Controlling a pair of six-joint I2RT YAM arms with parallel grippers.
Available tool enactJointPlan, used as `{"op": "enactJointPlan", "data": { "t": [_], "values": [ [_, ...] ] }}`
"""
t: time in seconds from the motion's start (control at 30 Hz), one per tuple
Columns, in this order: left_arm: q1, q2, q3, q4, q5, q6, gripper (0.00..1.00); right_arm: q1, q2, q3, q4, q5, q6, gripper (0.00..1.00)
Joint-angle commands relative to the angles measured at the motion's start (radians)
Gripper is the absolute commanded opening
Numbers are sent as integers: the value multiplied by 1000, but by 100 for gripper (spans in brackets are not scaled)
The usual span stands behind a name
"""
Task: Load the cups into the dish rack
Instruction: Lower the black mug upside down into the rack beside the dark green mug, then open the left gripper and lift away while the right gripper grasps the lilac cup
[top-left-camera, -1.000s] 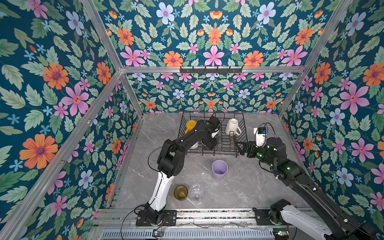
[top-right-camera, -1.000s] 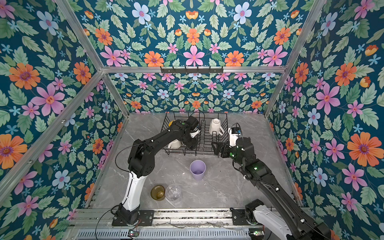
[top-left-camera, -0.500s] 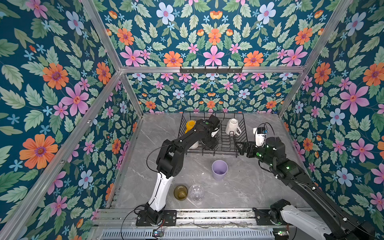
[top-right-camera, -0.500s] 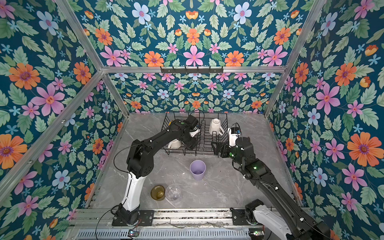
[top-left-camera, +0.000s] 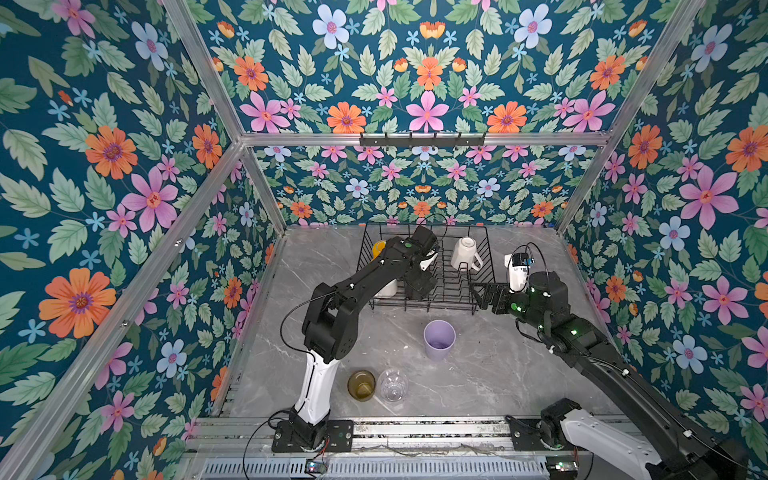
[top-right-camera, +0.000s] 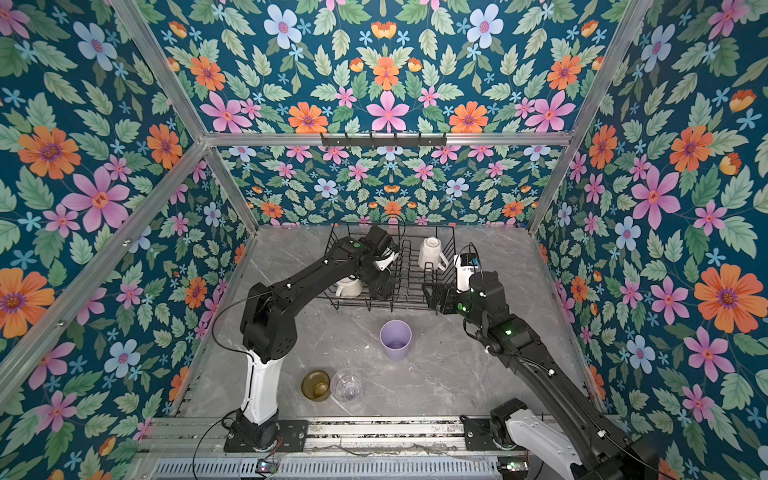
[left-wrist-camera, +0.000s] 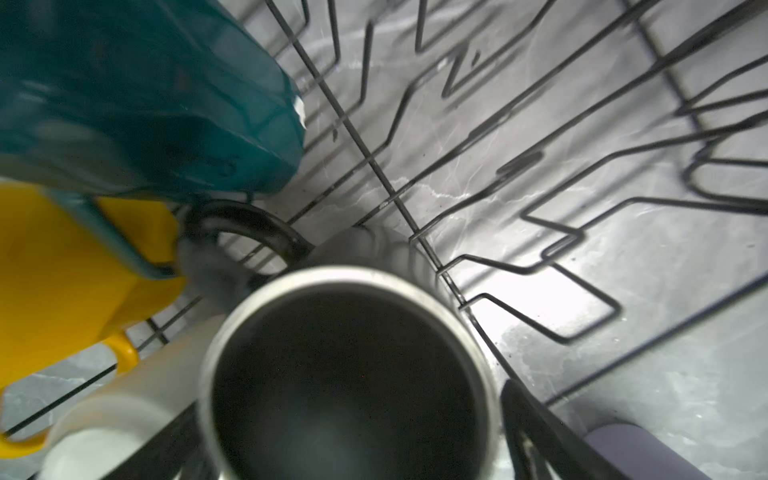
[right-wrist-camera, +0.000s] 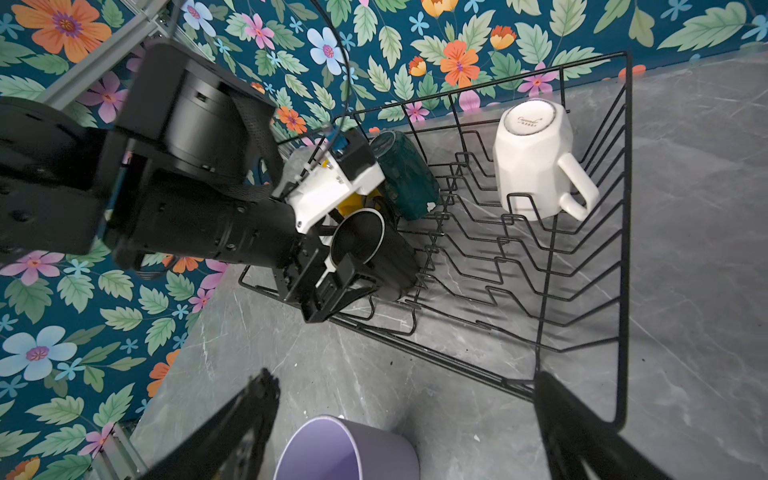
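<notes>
Three cups (top-left-camera: 360, 385) are waiting | your left tool (right-wrist-camera: 336, 291), spread, is straddling racked black mug (right-wrist-camera: 386, 262) | right tool (right-wrist-camera: 403, 374) spread | likely next: lilac tumbler (top-left-camera: 439, 340), dish rack's (right-wrist-camera: 519, 266) 6 o'clock.

The left arm (top-left-camera: 360, 279) stretches far forward, wrist tipped down, left jaws spread wide. The right arm (top-left-camera: 582, 337) bends inward, right jaws also apart.
</notes>
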Motion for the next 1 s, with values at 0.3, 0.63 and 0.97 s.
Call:
{"op": "enactJointPlan", "data": {
  "t": [0.3,0.63,0.97],
  "values": [
    [12,-427,-427,566,-103,-42,100,21,92,88,-239,-14,-18,80],
    [90,-821,-905,1095,-82,-179,100,223,162,113,-301,91,23,75],
    [249,-972,-1112,1242,2,-390,100,326,303,149,-326,133,42,72]
  ]
}}
